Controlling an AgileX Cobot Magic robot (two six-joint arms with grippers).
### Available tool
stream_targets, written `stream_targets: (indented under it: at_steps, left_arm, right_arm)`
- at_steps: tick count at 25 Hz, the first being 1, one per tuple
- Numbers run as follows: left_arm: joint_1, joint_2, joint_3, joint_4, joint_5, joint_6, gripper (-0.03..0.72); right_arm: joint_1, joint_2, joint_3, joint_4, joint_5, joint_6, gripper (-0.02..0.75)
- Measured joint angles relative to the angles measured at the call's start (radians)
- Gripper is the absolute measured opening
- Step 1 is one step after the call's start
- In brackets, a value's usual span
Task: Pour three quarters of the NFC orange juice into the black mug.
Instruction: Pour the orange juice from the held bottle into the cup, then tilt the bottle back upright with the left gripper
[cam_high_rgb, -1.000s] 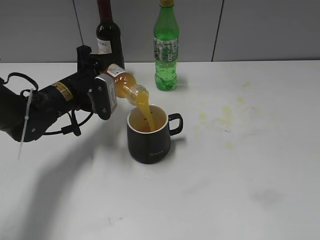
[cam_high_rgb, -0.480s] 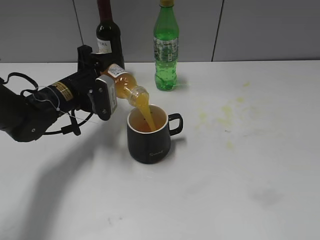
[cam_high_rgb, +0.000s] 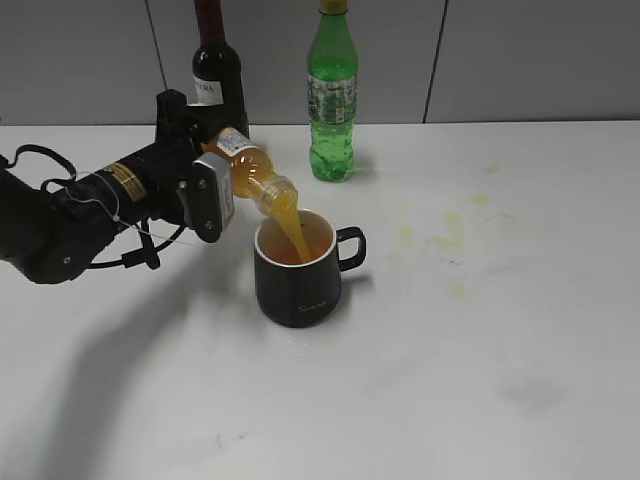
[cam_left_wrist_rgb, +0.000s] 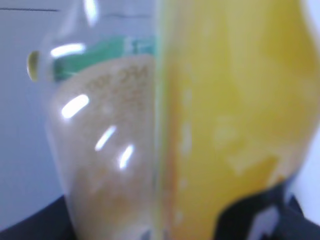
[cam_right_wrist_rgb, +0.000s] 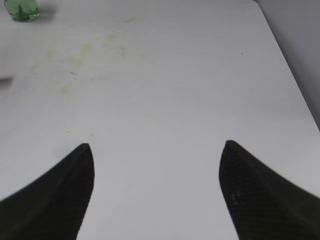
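The NFC orange juice (cam_high_rgb: 249, 176) is a small clear bottle lying tilted, neck down to the right, over the black mug (cam_high_rgb: 299, 277). An orange stream (cam_high_rgb: 295, 230) runs from its mouth into the mug's white inside, which holds juice. My left gripper (cam_high_rgb: 206, 188) is shut on the bottle's body, left of the mug. In the left wrist view the NFC orange juice (cam_left_wrist_rgb: 230, 115) fills the frame, its left half drained and clear. My right gripper (cam_right_wrist_rgb: 156, 144) is open over bare table with nothing between its fingers; the exterior view does not show it.
A tall green bottle (cam_high_rgb: 332, 98) and a dark wine bottle (cam_high_rgb: 215, 72) stand at the back by the wall. Yellowish stains (cam_high_rgb: 445, 228) mark the white table right of the mug. The right wrist view shows the green bottle's base (cam_right_wrist_rgb: 22, 10) far off.
The bottle stays tilted over the mug and juice keeps streaming in. The left arm has barely shifted. The right gripper has not moved.
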Motion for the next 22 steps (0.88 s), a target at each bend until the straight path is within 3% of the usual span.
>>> stream_targets:
  at_steps: [22]
  left_arm:
    - [0.0,0.0,0.0,0.002,-0.014,0.095,0.47]
  right_arm:
    - [0.0,0.0,0.0,0.0,0.0,0.0,0.592]
